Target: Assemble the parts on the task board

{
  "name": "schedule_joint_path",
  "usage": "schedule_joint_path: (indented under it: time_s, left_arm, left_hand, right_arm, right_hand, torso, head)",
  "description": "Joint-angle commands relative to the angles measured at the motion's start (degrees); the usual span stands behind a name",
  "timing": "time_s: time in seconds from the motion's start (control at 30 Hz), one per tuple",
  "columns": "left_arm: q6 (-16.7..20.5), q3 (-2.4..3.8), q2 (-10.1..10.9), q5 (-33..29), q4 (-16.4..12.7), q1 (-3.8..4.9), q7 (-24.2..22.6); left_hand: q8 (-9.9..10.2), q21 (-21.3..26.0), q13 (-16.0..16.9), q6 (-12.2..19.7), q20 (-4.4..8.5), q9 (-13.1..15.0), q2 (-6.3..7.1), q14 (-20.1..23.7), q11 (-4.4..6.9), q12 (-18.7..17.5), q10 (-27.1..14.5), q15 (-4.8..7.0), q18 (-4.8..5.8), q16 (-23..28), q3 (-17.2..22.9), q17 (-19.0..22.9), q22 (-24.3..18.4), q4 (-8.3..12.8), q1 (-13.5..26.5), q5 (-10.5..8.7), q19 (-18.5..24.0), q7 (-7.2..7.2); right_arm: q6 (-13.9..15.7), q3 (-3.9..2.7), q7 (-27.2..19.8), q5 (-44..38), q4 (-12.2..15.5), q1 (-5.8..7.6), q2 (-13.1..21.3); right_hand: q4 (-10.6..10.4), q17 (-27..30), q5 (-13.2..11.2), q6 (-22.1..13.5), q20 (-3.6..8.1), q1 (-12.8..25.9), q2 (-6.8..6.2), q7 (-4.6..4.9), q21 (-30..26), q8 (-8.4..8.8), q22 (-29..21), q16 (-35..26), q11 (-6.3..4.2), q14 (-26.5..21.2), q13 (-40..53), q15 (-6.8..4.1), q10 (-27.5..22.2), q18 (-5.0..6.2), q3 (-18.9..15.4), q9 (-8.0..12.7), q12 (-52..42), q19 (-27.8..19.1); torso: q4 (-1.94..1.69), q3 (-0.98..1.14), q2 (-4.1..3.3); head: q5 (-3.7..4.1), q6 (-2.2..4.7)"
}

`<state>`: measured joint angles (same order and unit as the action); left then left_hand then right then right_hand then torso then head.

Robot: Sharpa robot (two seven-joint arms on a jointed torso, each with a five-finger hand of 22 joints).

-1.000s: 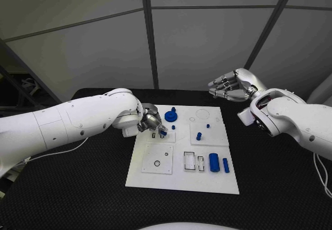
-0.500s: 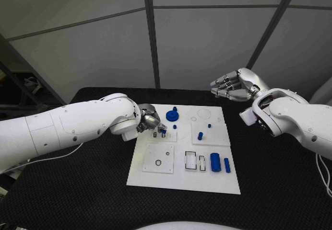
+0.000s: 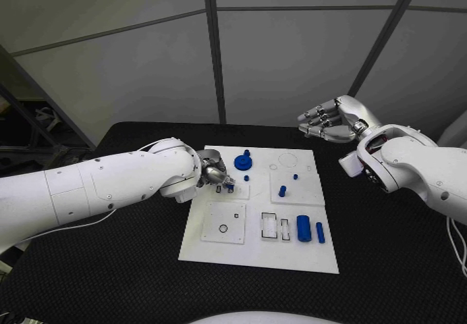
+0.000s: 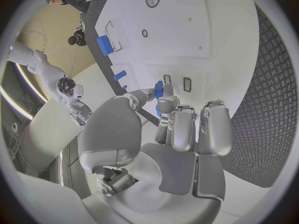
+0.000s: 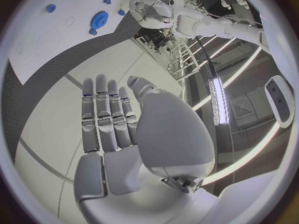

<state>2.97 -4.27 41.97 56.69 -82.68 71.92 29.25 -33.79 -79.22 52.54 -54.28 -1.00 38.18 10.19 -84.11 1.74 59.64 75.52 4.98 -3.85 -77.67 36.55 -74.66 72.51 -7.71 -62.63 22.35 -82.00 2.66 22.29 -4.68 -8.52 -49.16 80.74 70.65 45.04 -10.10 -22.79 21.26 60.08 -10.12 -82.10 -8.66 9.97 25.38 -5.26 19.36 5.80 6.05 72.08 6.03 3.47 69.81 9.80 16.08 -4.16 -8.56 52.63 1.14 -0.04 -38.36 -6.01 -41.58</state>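
The board [image 3: 255, 233] lies flat in the middle of the black table [image 3: 117, 270], and I place everything else from it. My left hand [image 3: 214, 174] is over the board's left edge, near its far end. Between my thumb and a finger I pinch a small blue part [image 4: 158, 89], held just above two narrow slots [image 4: 176, 82] in the board; whether the part's tip touches the board I cannot tell. From the head my own arm leaves most of that hand in view, so its back, the fingers and a glint of blue show there.

Just beyond my left hand a blue gear [image 3: 240, 161] sits on the board near its far edge. Small blue pegs [image 3: 281, 191] stand toward the board's middle, too small to make out their shapes. Near the board's right edge a thick blue cylinder [image 3: 303, 228] and a thinner blue bar [image 3: 319, 232] lie side by side, next to two rectangular outlines [image 3: 268, 225]. A round hole [image 3: 223, 229] shows in the raised square on the board's left half.

My right hand [image 3: 329, 121] is in the air beyond the board's far right corner, well apart from it, holding nothing, its fingers side by side and lightly bent, thumb apart from them. Its wrist view catches the gear and pegs only small, at the rim.
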Motion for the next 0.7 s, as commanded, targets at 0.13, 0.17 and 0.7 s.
schedule_joint_path:
  time_s: [0.13,0.17,0.7]
  left_arm:
    - [-0.03,0.03,-0.45,3.76,0.21,-0.09,0.33]
    - [-0.43,0.03,-0.50,4.13,0.21,-0.10,0.42]
    - [-3.13,0.03,-1.36,7.58,0.83,-0.14,0.99]
  left_hand:
    - [-0.38,-0.56,-0.06,-0.15,-0.01,0.11,-0.29,-2.26,0.32,-0.19,0.46,0.42,0.19,-0.09,11.25,-0.08,0.34,10.92,0.35,0.26,-0.53,-0.28]
    - [-0.51,-0.61,-0.12,-0.11,0.01,0.20,-0.31,-2.26,0.33,-0.19,0.47,0.44,0.20,-0.09,11.40,-0.08,0.42,11.01,0.51,0.43,-0.57,-0.30]
    - [-1.82,-1.00,-0.33,0.34,0.17,0.98,-0.32,-2.28,0.47,0.07,0.60,0.56,0.32,-0.10,12.35,-0.12,1.11,12.01,2.10,2.78,-0.81,-0.42]
  right_arm:
    - [-0.15,-0.04,-0.34,-0.20,0.01,0.11,-0.07]
    - [-0.17,-0.04,-0.34,-0.21,0.01,0.11,-0.07]
    - [-0.33,-0.04,-0.40,-0.25,-0.12,0.11,-0.25]
  right_hand:
    - [0.42,0.05,0.34,0.13,-0.19,0.33,-0.15,0.35,-0.36,0.21,-0.05,-0.15,0.22,0.18,-0.05,0.16,-0.02,0.56,-0.03,0.06,0.40,0.09]
    - [0.42,0.05,0.34,0.13,-0.19,0.33,-0.15,0.35,-0.36,0.21,-0.05,-0.15,0.22,0.18,-0.05,0.16,-0.02,0.56,-0.03,0.06,0.40,0.09]
    - [0.47,0.11,0.42,0.11,-0.20,0.32,-0.17,0.36,-0.44,0.24,-0.09,-0.24,0.23,0.20,-0.11,0.17,-0.03,0.56,-0.01,0.06,0.43,0.10]
  torso:
    - [0.05,0.01,-0.06]
    - [0.05,0.00,-0.06]
    - [0.04,0.01,-0.03]
  head:
    - [0.03,-0.04]
    - [0.02,-0.05]
    - [-0.02,-0.28]
